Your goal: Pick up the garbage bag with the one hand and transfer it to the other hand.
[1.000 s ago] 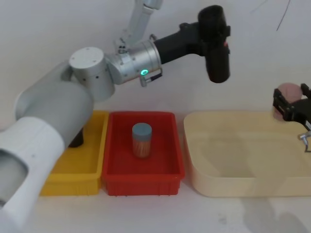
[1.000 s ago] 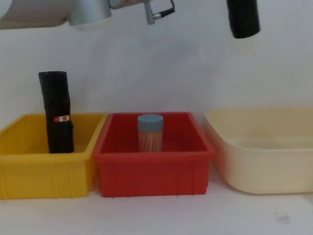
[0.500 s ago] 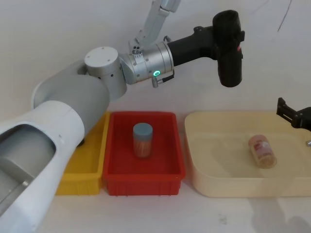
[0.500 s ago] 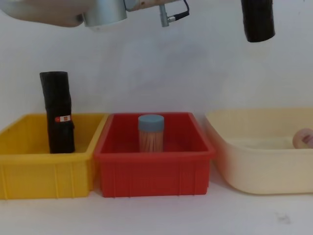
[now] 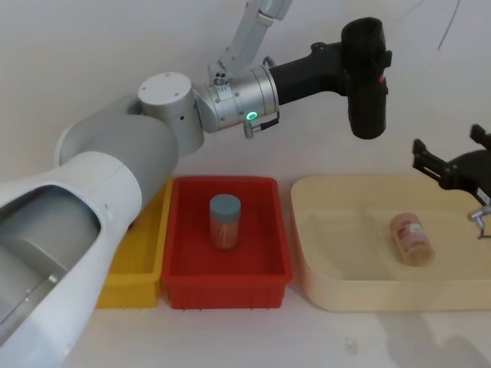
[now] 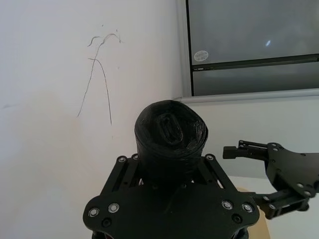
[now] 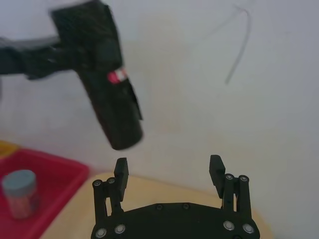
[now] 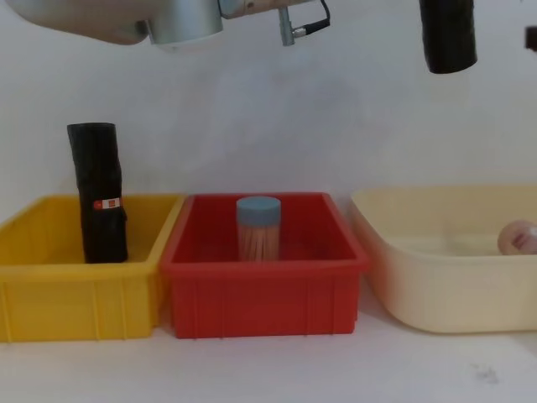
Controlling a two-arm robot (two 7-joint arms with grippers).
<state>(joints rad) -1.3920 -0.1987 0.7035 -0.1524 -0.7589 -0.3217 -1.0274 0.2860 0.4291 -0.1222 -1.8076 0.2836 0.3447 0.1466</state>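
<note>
The garbage bag (image 5: 365, 88), a glossy black roll, hangs upright high above the beige tub (image 5: 368, 297). My left gripper (image 5: 354, 63), on the wrist with the green ring, is shut on its upper part. The left wrist view looks down on the roll's end (image 6: 171, 132) between the left gripper's (image 6: 171, 167) fingers. A small red-and-white label shows on the bag (image 7: 102, 79) in the right wrist view. My right gripper (image 5: 451, 163) is open and empty, to the right of the bag and lower. It (image 7: 168, 167) faces the bag's lower end. The bag's bottom (image 8: 447, 38) shows in the chest view.
A red bin (image 5: 229, 181) holds a blue-lidded jar (image 5: 224, 221). Left of it, the yellow bin (image 8: 75, 298) holds a second black roll (image 8: 98, 193) with a label. A pinkish jar (image 5: 412, 239) lies on its side in the beige tub.
My right gripper let the pinkish jar go into the beige tub, then rose and moved left toward the bag. My left arm carried the bag a little to the right.
</note>
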